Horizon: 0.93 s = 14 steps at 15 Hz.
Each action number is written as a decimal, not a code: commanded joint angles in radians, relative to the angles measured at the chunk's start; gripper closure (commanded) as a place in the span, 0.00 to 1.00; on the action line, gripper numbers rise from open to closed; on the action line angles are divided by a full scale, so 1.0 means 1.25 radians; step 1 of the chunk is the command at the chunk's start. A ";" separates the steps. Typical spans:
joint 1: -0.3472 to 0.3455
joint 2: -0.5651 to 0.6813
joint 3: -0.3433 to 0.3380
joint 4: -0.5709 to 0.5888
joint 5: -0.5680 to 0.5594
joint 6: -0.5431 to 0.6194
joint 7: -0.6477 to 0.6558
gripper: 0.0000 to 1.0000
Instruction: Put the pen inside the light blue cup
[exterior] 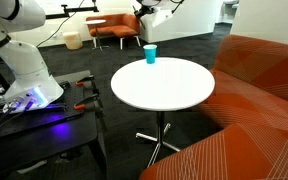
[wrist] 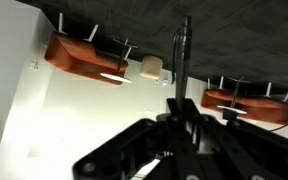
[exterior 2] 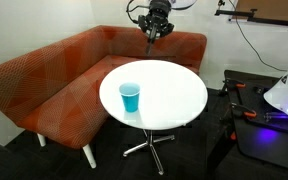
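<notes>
The gripper (exterior 2: 156, 28) hung high, seemingly over the round white table (exterior 2: 174, 100), its 2 fingers clamped on the dark pen (wrist: 182, 55), while the light blue cup (exterior 2: 130, 97) stood upright near the table's edge, well apart from it.

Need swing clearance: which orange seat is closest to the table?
The corner sofa: it bends around two sides of the table. The two armchairs stand far off across the room.
</notes>
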<state>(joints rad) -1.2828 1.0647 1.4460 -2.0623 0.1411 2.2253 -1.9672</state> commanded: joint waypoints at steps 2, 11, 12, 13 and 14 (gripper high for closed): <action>0.043 0.010 -0.025 0.036 0.046 -0.009 -0.031 0.97; 0.138 0.000 -0.113 0.071 0.064 0.029 -0.035 0.97; 0.151 -0.002 -0.126 0.077 0.069 0.036 -0.030 0.97; 0.164 -0.002 -0.138 0.085 0.075 0.038 -0.029 0.97; 0.177 -0.001 -0.150 0.094 0.082 0.040 -0.029 0.97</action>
<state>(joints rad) -1.1170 1.0800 1.2985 -1.9838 0.1979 2.2514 -1.9956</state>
